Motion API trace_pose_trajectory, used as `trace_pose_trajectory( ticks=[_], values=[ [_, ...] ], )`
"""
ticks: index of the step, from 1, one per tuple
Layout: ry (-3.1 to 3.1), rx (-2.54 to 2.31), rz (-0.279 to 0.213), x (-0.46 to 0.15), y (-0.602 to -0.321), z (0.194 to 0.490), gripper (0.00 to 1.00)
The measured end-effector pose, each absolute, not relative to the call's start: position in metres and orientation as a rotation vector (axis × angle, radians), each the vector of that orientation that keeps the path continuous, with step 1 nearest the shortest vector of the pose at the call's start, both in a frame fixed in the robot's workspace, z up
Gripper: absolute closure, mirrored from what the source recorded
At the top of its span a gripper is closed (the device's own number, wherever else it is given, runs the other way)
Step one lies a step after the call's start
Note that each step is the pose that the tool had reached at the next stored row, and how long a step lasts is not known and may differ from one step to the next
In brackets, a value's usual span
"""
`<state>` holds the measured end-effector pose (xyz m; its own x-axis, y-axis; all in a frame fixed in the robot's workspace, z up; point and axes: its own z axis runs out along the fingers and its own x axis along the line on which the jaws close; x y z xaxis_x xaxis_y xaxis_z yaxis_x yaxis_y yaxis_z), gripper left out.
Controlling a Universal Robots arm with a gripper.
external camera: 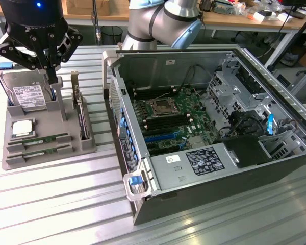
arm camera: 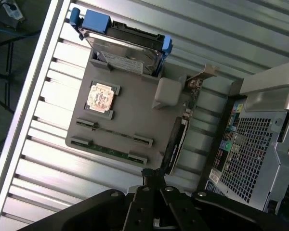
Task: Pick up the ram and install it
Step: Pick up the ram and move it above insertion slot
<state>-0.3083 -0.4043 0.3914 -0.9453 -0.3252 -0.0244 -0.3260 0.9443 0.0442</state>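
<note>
Two ram sticks lie in slots at the front of the grey tray (external camera: pixel 51 159): one (external camera: pixel 39 139) behind the other (external camera: pixel 41 150). From the wrist view the green edge of one ram stick (arm camera: pixel 111 151) is plain, and the other (arm camera: pixel 114 133) is a thin dark line. My black gripper (external camera: pixel 52 76) hangs above the back of the tray, near the hard drive (external camera: pixel 26 94), well above the sticks. Its fingertips (arm camera: pixel 153 175) are pressed together with nothing between them. The open computer case (external camera: pixel 204 168) shows the motherboard (external camera: pixel 168 115) with its long black memory slots.
The tray also holds a square silver processor (external camera: pixel 21 127) and an upright expansion card (external camera: pixel 81 120) with a metal bracket. The case wall (external camera: pixel 112 76) rises just to the exterior view's right of the tray. Ribbed aluminium table (external camera: pixel 66 204) lies all around.
</note>
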Motion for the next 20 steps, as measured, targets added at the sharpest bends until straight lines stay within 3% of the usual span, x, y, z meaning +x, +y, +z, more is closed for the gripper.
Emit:
trace_pose_trajectory(
  ticks=[20],
  values=[
    [3.04, -0.732, 0.076, -0.3084, -0.4042, 0.3914, 0.89]
  ],
)
